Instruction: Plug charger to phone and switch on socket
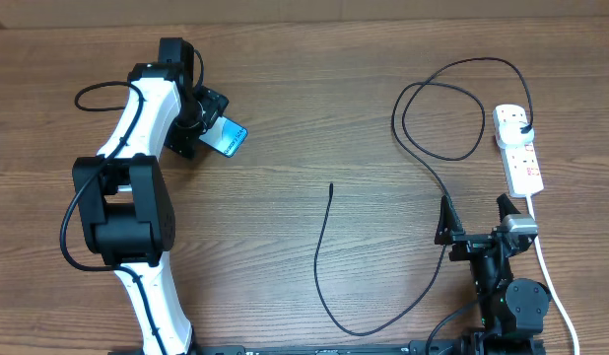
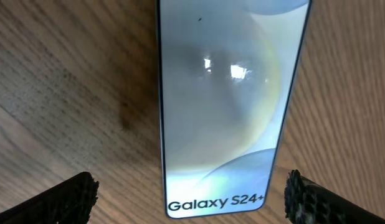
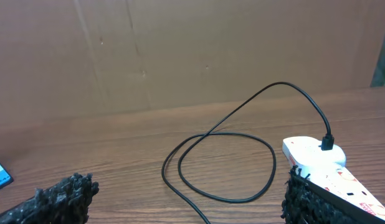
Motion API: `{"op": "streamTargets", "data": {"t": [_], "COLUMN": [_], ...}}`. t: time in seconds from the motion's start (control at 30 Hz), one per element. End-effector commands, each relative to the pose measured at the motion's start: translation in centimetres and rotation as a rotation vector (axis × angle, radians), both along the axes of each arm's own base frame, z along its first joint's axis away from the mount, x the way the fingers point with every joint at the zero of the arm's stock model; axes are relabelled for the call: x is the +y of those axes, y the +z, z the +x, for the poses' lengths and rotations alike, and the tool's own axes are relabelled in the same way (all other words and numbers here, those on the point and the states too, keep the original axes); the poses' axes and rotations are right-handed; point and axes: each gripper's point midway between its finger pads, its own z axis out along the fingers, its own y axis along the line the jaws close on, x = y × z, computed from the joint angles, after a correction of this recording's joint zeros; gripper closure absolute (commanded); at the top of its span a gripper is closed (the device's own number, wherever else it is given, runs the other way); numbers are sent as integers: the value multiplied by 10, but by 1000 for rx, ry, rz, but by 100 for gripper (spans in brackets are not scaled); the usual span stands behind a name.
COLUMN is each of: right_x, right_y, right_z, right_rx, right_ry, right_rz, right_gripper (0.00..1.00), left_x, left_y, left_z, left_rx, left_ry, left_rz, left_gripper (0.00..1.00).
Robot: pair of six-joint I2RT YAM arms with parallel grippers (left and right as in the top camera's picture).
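Left jaws stand released, spread wide over the phone (image 2: pixel 223 106); in the left wrist view their black pads (image 2: pixel 68 199) sit at either lower corner with the handset between them and apart from both. The phone lies flat on the wooden desk (image 1: pixel 314 89), screen up and glowing pale blue, with "Galaxy S24+" printed at the end nearest the camera. From overhead it shows at the far left of the desk (image 1: pixel 230 137), partly covered by the left arm's wrist.

Right jaws are also released, with nothing between them, well above the desk at the near right. The charger (image 1: pixel 320 266) runs as a thin black cable from its plug (image 1: pixel 522 128), which is seated in the far end of the white power strip (image 1: pixel 523 163). It makes a loop beside the strip, passes just beside the right jaws, sweeps along the near edge and climbs to the middle of the desk. Its connector tip (image 1: pixel 330 186) lies there bare, well apart from the phone. In the right wrist view the plug (image 3: pixel 327 144) stands upright in the strip (image 3: pixel 314 163). The strip's thick white cord (image 1: pixel 548 271) trails toward the near edge. Whether the red-marked switches are on, I cannot tell.
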Motion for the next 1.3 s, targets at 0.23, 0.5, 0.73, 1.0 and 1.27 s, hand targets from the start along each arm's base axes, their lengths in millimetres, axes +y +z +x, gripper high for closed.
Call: {"op": "streamTargets", "data": {"t": [0.23, 0.5, 0.73, 1.0, 1.27], "right_x": [1, 1, 1, 1, 1], "right_y": [-2, -2, -2, -2, -2], "right_z": [0, 0, 0, 0, 0], "right_rx": [-3, -3, -3, -3, -3], "right_ry": [5, 5, 5, 5, 5], "right_rz": [6, 6, 6, 7, 7], "right_gripper": [0, 0, 0, 0, 0], "left_x": [4, 11, 5, -5, -17], "left_y": [9, 5, 3, 1, -37], "left_z": [9, 1, 9, 22, 19], "left_rx": [-17, 19, -8, -55, 9], "left_ry": [50, 71, 37, 30, 18], "left_rz": [38, 77, 60, 61, -8], "left_gripper": [0, 0, 0, 0, 0]}}
